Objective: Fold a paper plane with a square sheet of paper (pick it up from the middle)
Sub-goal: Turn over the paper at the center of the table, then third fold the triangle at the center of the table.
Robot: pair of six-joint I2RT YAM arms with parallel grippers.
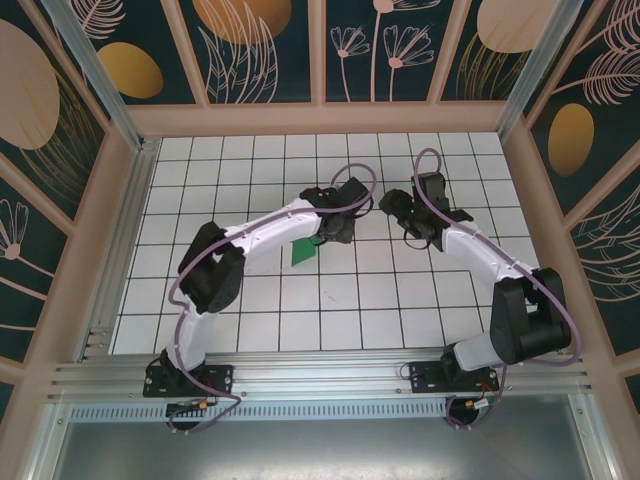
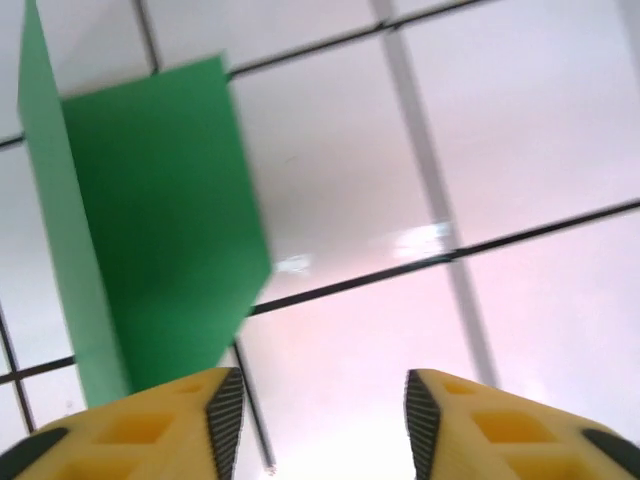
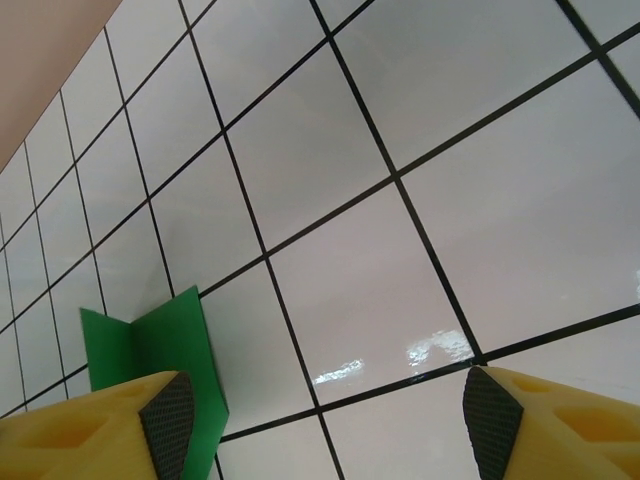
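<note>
The part-folded green paper (image 1: 303,252) lies on the white desk (image 1: 400,290) just left of centre in the top view, one flap raised, beside the left jaws, which stand apart and empty, probably to let the crease settle, while the right jaws gape empty nearby.

On my feed the counter (image 2: 520,130) looks like glossy white tile, the green paper (image 2: 150,220) is matt and smooth, left claw (image 2: 322,420) is smooth yellow plastic.

Robot lab cell: white tiled table (image 1: 330,300), aluminium frame rails (image 1: 320,372), patterned wall panels (image 1: 255,60).
</note>
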